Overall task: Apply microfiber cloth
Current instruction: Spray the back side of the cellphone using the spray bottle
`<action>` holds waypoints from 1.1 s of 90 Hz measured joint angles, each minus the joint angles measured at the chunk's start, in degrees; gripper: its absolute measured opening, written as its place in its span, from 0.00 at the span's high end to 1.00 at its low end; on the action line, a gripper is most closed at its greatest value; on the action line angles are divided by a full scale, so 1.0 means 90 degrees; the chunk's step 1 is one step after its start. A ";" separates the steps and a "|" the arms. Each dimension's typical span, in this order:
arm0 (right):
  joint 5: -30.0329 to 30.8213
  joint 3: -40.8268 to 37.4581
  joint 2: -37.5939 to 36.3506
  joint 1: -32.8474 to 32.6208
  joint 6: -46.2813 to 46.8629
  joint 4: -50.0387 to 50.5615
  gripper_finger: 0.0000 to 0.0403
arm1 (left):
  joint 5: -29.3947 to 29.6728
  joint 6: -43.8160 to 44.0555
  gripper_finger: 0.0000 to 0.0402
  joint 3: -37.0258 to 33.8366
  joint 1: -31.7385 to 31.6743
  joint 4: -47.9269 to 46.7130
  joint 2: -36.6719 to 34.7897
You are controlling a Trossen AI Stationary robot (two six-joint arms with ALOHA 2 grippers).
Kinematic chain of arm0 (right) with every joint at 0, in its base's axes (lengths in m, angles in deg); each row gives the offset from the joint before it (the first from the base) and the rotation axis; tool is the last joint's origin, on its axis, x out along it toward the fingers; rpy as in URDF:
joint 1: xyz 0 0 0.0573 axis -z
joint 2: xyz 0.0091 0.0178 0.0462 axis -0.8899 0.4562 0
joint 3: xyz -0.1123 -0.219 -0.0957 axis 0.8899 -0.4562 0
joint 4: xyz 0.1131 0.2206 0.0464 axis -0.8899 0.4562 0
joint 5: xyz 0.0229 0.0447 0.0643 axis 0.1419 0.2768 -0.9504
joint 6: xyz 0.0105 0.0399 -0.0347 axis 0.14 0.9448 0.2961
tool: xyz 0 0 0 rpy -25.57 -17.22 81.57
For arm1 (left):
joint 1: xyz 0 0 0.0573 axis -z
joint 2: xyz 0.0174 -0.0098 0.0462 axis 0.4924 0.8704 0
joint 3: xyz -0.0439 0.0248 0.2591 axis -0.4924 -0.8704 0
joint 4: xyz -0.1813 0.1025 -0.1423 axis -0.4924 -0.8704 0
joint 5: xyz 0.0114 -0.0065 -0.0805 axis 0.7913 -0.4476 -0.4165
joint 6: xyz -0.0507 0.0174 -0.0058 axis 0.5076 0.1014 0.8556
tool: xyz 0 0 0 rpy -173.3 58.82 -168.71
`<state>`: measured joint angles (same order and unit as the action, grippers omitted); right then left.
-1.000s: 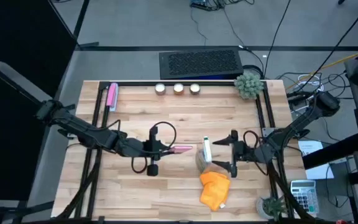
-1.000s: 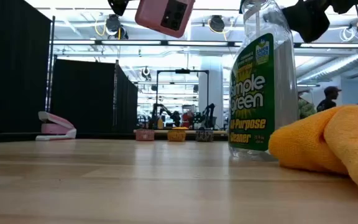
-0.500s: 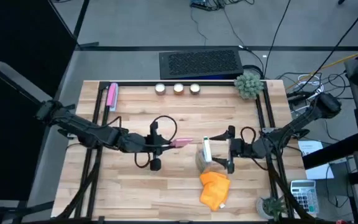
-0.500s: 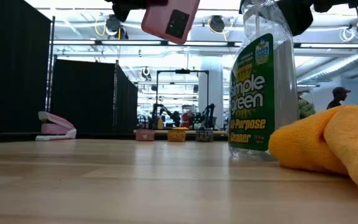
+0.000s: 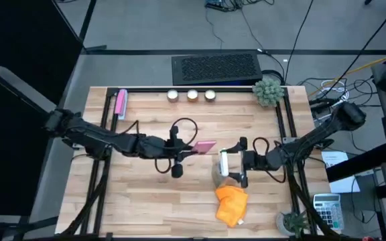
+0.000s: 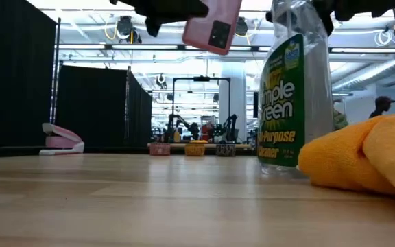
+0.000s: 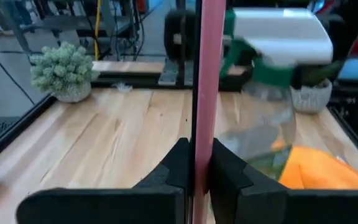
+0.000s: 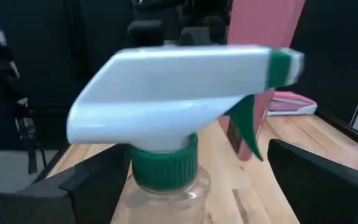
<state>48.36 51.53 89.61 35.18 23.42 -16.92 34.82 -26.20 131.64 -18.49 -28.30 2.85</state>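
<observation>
The orange microfiber cloth (image 5: 231, 205) lies bunched on the table near the front, against the foot of a clear spray bottle (image 6: 292, 103) with a white and green head (image 8: 179, 87). My right gripper (image 5: 236, 161) is open, one finger on either side of the bottle's neck (image 8: 163, 169). My left gripper (image 5: 187, 148) is shut on a pink phone (image 5: 205, 146) held in the air just left of the bottle; its camera patch (image 6: 218, 31) shows in the low view. My left gripper pinches the pink phone's two flat faces between its fingers (image 7: 180, 163) at the phone's near end (image 7: 202, 134). The fingers come level from the table's left. The phone sticks out past them toward the bottle, lifted clear of the table and tilted. Whether my right gripper touches the bottle, I cannot tell.
A pink flat thing (image 5: 120, 104) lies at the far left. Three small round tins (image 5: 191, 95) and a potted plant (image 5: 268, 91) stand along the far edge. Another small plant (image 5: 293, 221) is at the front right corner. A black frame (image 5: 106, 120) borders the wooden table.
My left gripper has carried the pink phone toward the table's right, closer to the spray bottle, and the phone has tipped so more of its face shows from above. My right gripper has moved toward the table's left, bringing its open fingers around the bottle's neck.
</observation>
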 joint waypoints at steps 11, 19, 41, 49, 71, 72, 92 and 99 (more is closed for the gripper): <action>-0.0005 0.0000 -0.0023 -0.0015 0.0000 -0.0028 0.10 | -0.0292 -0.0100 0.96 0.0000 -0.0191 0.0418 0.0173; -0.0005 0.0000 -0.0042 -0.0019 -0.0005 -0.0053 0.10 | -0.0558 -0.0098 0.96 0.0050 -0.0328 0.0650 0.0310; -0.0007 0.0000 -0.0042 -0.0017 -0.0005 -0.0067 0.10 | -0.0901 -0.0155 0.96 0.0626 -0.0526 0.0755 0.0939; -0.0007 0.0000 -0.0042 -0.0019 -0.0015 -0.0067 0.10 | -0.1013 -0.0261 0.96 0.0805 -0.0583 0.0756 0.1086; -0.0009 0.0000 -0.0044 -0.0019 -0.0086 -0.0071 0.10 | -0.1292 0.0155 0.96 0.1119 -0.0797 0.0853 0.1551; -0.0009 0.0000 -0.0044 -0.0019 -0.0098 -0.0070 0.10 | -0.1331 0.0217 0.96 0.1117 -0.0809 0.0853 0.1582; -0.0014 0.0000 -0.0046 -0.0019 -0.0143 -0.0069 0.10 | -0.1578 0.0937 0.96 0.1103 -0.0889 0.0995 0.1753; -0.0016 0.0000 -0.0046 -0.0019 -0.0148 -0.0071 0.11 | -0.1588 0.1226 0.96 0.1105 -0.0863 0.0973 0.1755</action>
<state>48.22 51.53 89.19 35.00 22.09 -17.55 20.53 -15.16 141.58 -26.26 -19.54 18.65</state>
